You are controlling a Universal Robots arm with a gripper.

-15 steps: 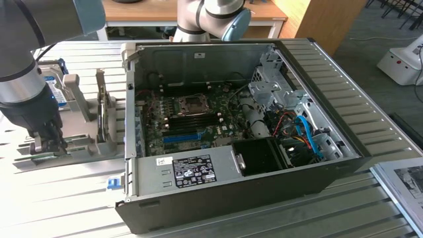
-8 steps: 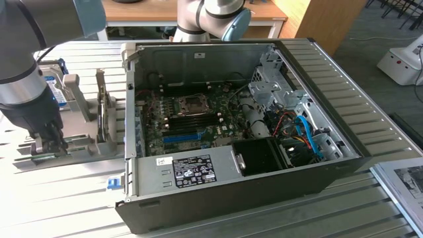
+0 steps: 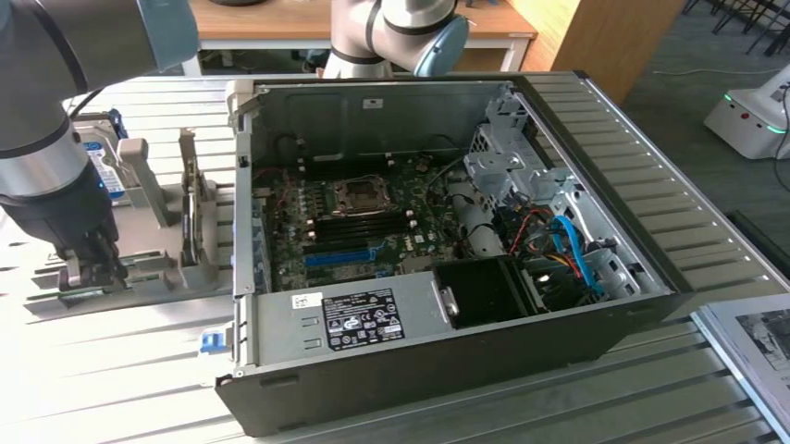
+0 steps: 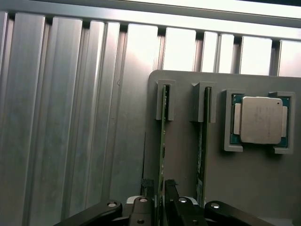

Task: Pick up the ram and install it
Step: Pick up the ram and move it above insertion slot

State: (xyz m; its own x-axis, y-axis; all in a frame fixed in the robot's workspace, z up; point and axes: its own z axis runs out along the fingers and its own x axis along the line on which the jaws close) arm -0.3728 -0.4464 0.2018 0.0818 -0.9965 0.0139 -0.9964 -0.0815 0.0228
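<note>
A robotics laboratory or workshop is suggested: an open computer tower [image 3: 494, 370] is laid on a ribbed aluminium workbench [image 3: 111, 379], flanked on the exterior view's left by a robot arm [image 3: 43, 157] and a grey parts fixture [image 3: 166, 268]. A wooden desk [image 3: 284, 37] is seen at the far side, and a white machine [image 3: 753, 116] with a green light on the floor at the exterior view's right.

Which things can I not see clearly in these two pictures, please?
- Ram label and chips: wrist view, stick seen edge-on.
- Ram in the holder: exterior view, gripper stands in front.
- Motherboard slots: exterior view, too small to tell if free.
- Hard drive: exterior view, mostly behind the arm.
</note>
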